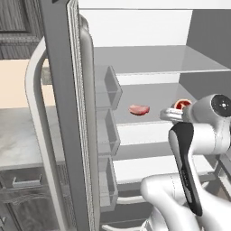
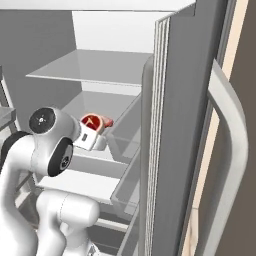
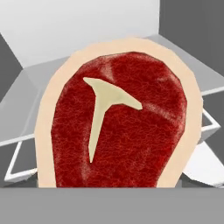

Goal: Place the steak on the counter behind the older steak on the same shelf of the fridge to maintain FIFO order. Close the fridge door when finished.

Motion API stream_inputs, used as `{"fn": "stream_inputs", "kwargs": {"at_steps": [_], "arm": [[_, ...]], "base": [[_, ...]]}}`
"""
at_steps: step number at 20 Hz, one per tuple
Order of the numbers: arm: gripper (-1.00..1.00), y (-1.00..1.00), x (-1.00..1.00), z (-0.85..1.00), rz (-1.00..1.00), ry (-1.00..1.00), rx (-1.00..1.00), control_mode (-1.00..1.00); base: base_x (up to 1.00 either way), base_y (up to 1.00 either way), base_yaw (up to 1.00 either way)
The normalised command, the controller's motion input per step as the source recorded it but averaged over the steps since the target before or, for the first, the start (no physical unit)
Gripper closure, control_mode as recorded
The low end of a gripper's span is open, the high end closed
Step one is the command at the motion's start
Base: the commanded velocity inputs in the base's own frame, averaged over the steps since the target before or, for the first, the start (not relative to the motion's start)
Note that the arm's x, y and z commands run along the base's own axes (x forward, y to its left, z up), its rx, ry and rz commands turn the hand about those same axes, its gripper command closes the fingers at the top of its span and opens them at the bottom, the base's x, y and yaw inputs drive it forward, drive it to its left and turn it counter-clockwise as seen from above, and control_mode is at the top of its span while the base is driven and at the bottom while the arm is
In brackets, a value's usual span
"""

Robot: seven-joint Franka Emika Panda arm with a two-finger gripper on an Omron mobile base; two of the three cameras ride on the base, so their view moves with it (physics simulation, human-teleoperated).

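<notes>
My gripper (image 1: 177, 109) is inside the open fridge (image 1: 67, 113), over the right part of the middle shelf (image 1: 155, 118), and is shut on the steak (image 1: 183, 104). The steak (image 3: 118, 127) stands on edge right in front of the hand camera: dark red face, pale T-shaped bone, tan rim. From the right base view the steak (image 2: 92, 121) pokes up beyond the gripper (image 2: 93, 131). The older steak (image 1: 139, 109), a flat pinkish slab, lies on the same shelf to the left of the held piece. The fingertips are hidden behind the meat. The marble counter (image 1: 18, 140) lies left of the door.
The left door with its clear bins (image 1: 108, 90) stands open close beside the arm. The right door (image 2: 185, 125) and its pale handle (image 2: 227, 125) stand open on the other side. Another shelf (image 1: 153, 58) sits above, one more (image 1: 158, 169) below.
</notes>
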Motion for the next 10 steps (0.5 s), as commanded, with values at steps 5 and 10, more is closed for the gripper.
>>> {"fn": "stream_inputs", "kwargs": {"at_steps": [5,10], "arm": [[1.00,-0.38,0.58,0.11,0.00,0.04,0.01,-1.00],[1.00,-0.14,0.51,0.02,0.00,0.07,0.00,-1.00]], "base": [[0.00,0.00,0.00],[0.00,0.00,0.00]]}}
